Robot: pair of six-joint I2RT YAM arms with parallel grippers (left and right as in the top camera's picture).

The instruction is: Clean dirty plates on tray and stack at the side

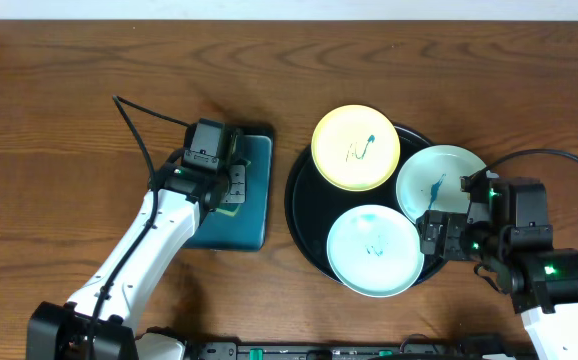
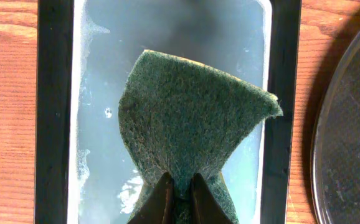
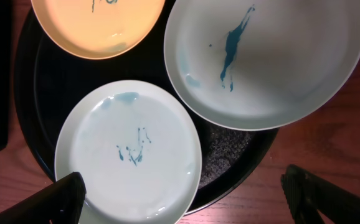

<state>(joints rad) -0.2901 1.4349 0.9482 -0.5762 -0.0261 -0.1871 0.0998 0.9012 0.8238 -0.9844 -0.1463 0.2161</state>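
Observation:
Three plates lie on the round black tray (image 1: 302, 205): a pale yellow plate (image 1: 355, 148) at the back, a mint-white plate (image 1: 439, 182) at the right and another mint-white plate (image 1: 374, 250) at the front. All three carry teal scribbles. My right gripper (image 3: 183, 183) hangs open over the tray's front right rim, one finger above the front plate (image 3: 130, 155), the other above bare table. My left gripper (image 2: 180, 193) is shut on a green sponge (image 2: 186, 118) and holds it over the wet teal tray (image 2: 105, 62).
The rectangular teal tray (image 1: 254, 215) sits left of the black tray, a narrow strip of wood between them. Bare wood-grain tabletop (image 1: 89, 90) spreads to the left and back. The right plate (image 3: 267, 62) overhangs the black tray's rim (image 3: 230, 149).

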